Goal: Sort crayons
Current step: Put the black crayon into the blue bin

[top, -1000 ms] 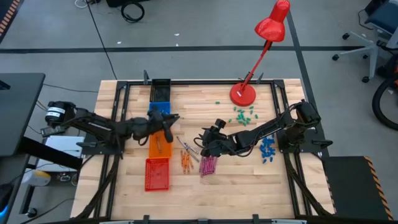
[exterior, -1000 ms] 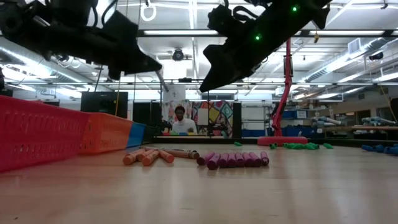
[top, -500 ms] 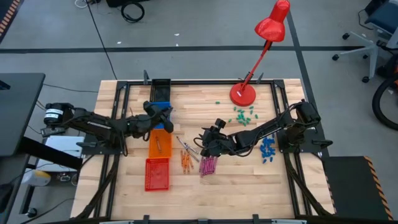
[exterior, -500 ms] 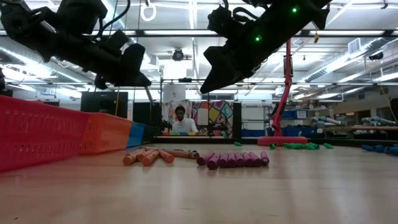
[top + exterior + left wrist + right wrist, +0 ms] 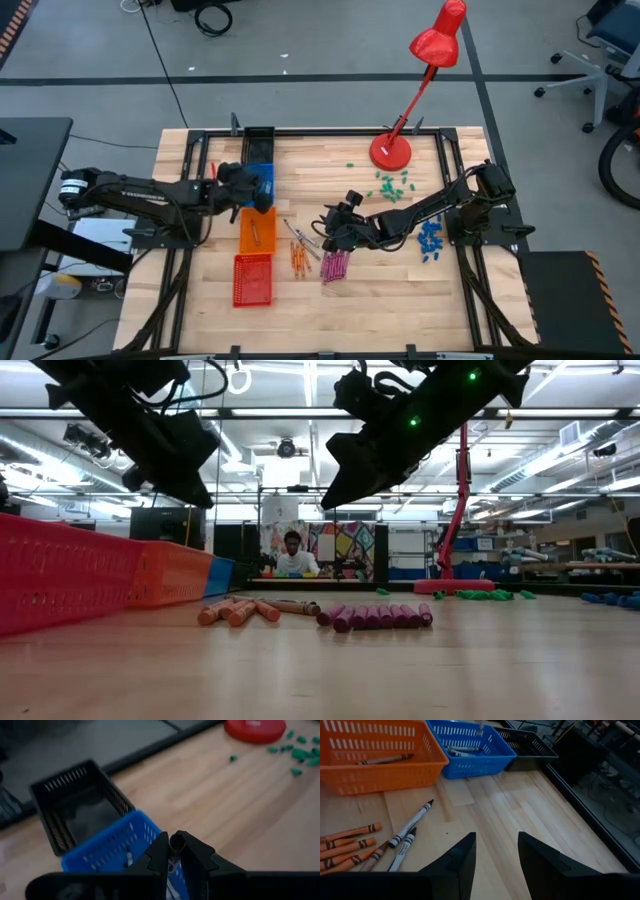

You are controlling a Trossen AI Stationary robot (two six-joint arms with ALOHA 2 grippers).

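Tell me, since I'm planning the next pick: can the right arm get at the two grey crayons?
Probably yes: the right end effector is open, and the grey crayons lie bare on the table just ahead.

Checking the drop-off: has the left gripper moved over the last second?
Yes. The left gripper moved a little further over the blue basket.

We see four baskets (image 5: 256, 232) in a row near the table's (image 5: 380, 300) left edge. Crayons (image 5: 318, 258) lie in the middle of the table. A lamp (image 5: 391, 151) stands at the back edge, with small bits (image 5: 392, 184) in front of it.
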